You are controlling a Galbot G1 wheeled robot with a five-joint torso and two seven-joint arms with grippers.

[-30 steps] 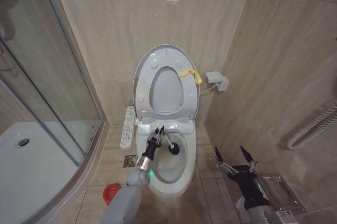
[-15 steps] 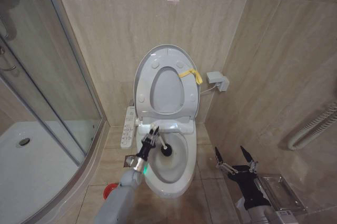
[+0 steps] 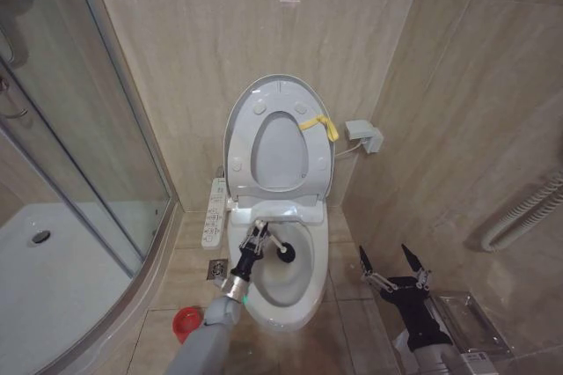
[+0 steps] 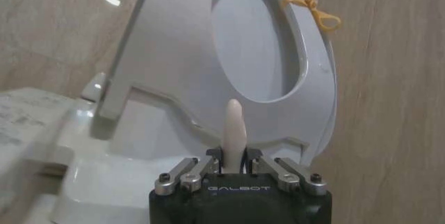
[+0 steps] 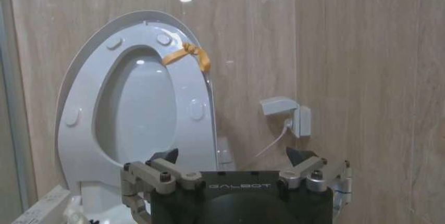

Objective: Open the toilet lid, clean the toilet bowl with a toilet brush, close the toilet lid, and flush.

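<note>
Left gripper (image 3: 256, 237), lower centre, is clamped on the toilet brush (image 3: 277, 246), head inside the toilet bowl (image 3: 308, 283); toilet lid (image 3: 239, 115) upright at centre; right gripper (image 3: 392, 262) open, lower right.

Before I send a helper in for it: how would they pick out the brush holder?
Find the toilet bowl in the corner. On the floor tiles between it and the shower enclosure sits the small red cup holder, the one bright red thing there.
</note>
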